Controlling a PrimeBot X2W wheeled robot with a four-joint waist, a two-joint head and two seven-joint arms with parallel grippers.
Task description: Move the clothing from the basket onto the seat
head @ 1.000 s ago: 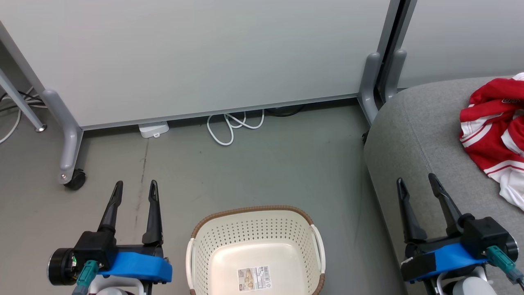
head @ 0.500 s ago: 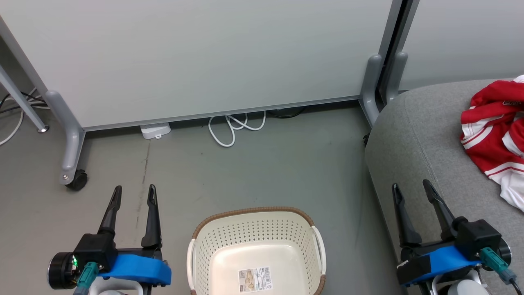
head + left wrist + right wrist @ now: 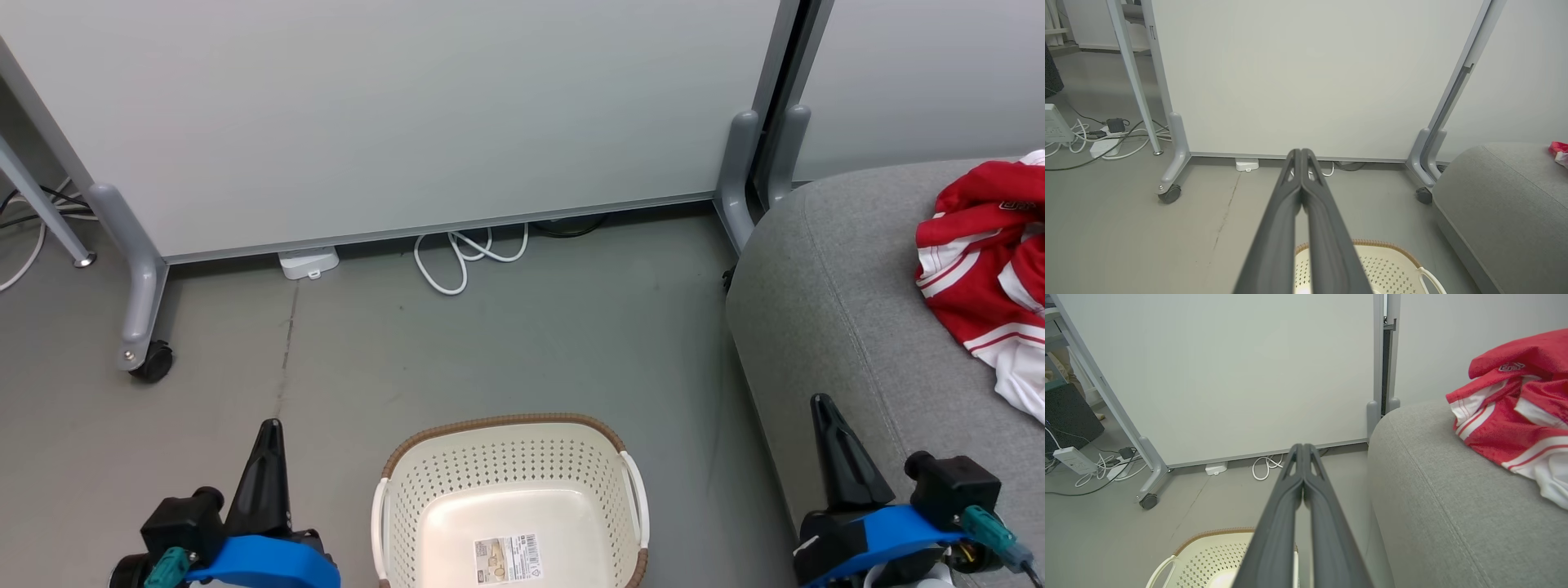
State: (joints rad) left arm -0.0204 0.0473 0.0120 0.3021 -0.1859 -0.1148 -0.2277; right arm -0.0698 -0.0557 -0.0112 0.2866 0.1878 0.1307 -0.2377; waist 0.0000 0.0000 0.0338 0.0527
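The red clothing (image 3: pixel 984 278) with white stripes lies in a heap on the grey seat (image 3: pixel 824 286) at the right; the right wrist view has it (image 3: pixel 1515 408) on the cushion (image 3: pixel 1433 498) too. The cream basket (image 3: pixel 510 469) with a brown rim stands on the floor at bottom centre, holding just a paper label (image 3: pixel 506 558). My left gripper (image 3: pixel 269 429) is shut and holds nothing, left of the basket. My right gripper (image 3: pixel 820 404) is shut and holds nothing, over the seat's front edge. Both wrist views show the fingers pressed together (image 3: pixel 1301 153) (image 3: pixel 1302 447).
A pale partition panel (image 3: pixel 392 114) on grey wheeled feet (image 3: pixel 143 355) closes off the back. A white cable loop (image 3: pixel 461 253) and a white adapter (image 3: pixel 308 263) lie at its base. More cables and a power strip (image 3: pixel 1102 147) lie left on the grey floor.
Both grippers have gone from open to shut, with nothing taken hold of, and both have dropped lower in the head view. Basket and clothing have stayed where they were.
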